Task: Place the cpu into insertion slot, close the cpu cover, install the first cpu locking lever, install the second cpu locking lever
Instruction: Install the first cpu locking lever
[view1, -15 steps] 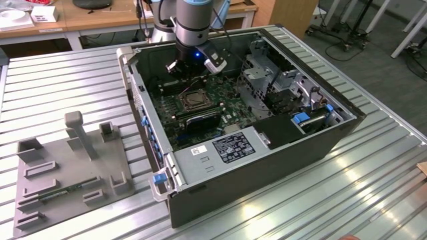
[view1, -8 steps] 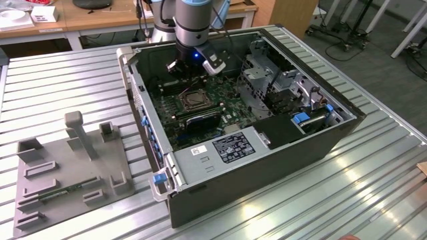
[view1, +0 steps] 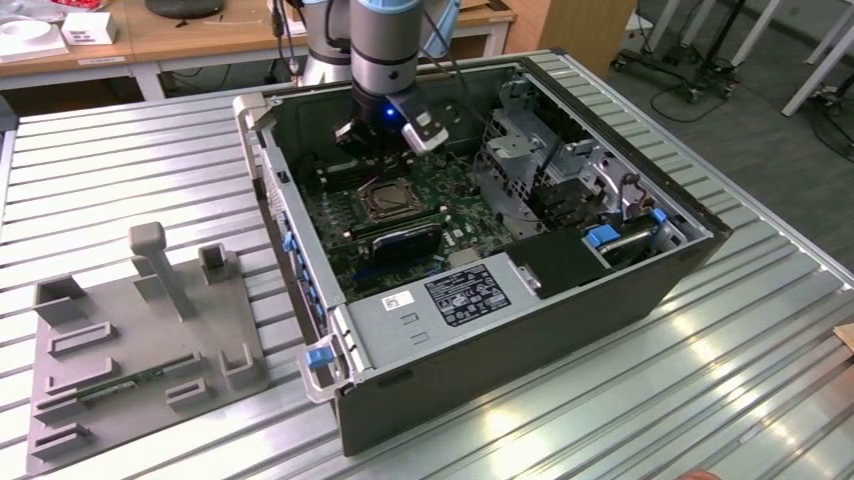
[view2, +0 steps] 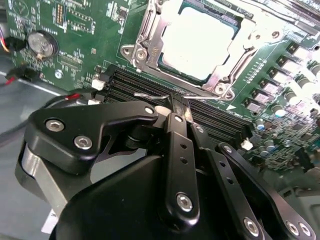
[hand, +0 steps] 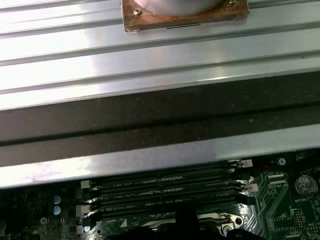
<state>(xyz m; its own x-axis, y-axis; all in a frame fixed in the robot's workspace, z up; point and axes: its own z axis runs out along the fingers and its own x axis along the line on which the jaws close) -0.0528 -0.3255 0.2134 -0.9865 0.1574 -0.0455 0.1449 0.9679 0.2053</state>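
We see the cpu (view2: 197, 42) seated in the insertion slot (view1: 370, 197), with the cpu cover (view2: 226, 64) flat around it. Our gripper (view2: 176, 110) hovers just beside them over the memory slots (view2: 132, 87), fingers drawn together and empty.

Pale cpu (view2: 197, 42) flat in insertion slot (view1: 388, 201); silvery cpu cover (view2: 150, 27) down around it.

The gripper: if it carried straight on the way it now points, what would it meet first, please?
Probably the black memory slots beside the cpu; in the second wrist view the gripper hangs close over them, though depth is unclear.
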